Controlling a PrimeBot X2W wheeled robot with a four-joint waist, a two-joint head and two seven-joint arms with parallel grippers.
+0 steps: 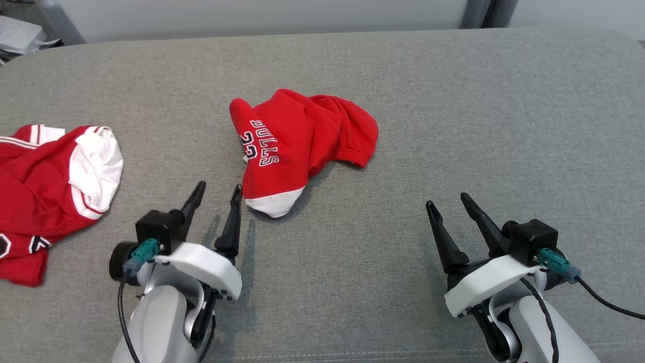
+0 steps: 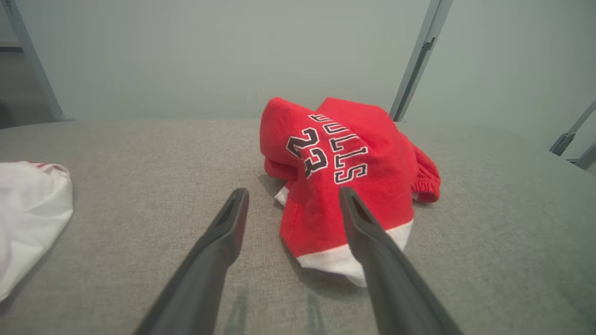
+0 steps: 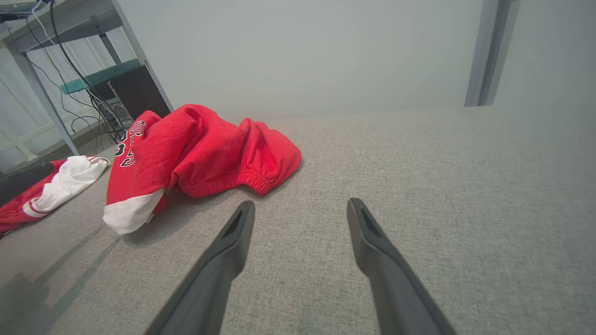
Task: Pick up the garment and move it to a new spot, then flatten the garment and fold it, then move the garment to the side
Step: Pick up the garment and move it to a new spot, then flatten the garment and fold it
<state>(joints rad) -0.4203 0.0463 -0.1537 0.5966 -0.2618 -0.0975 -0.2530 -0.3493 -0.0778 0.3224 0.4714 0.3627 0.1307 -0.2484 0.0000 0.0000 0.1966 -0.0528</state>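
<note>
A red garment (image 1: 302, 141) with a white hem and black-and-white lettering lies crumpled in a heap at the middle of the grey padded surface; it also appears as the garment (image 2: 344, 177) in the left wrist view and the garment (image 3: 195, 153) in the right wrist view. My left gripper (image 1: 219, 189) stands open just left of its white hem, with nothing between the fingers; in the left wrist view my left gripper (image 2: 293, 195) frames the hem's near edge. My right gripper (image 1: 447, 200) is open over bare surface, well to the garment's right, as my right wrist view confirms.
A second red and white garment (image 1: 50, 186) lies bunched at the surface's left edge. The grey surface (image 1: 478, 126) stretches bare to the right and front. Beyond the far edge stand metal frame posts (image 2: 414, 60) and a shelf with cables (image 3: 88, 79).
</note>
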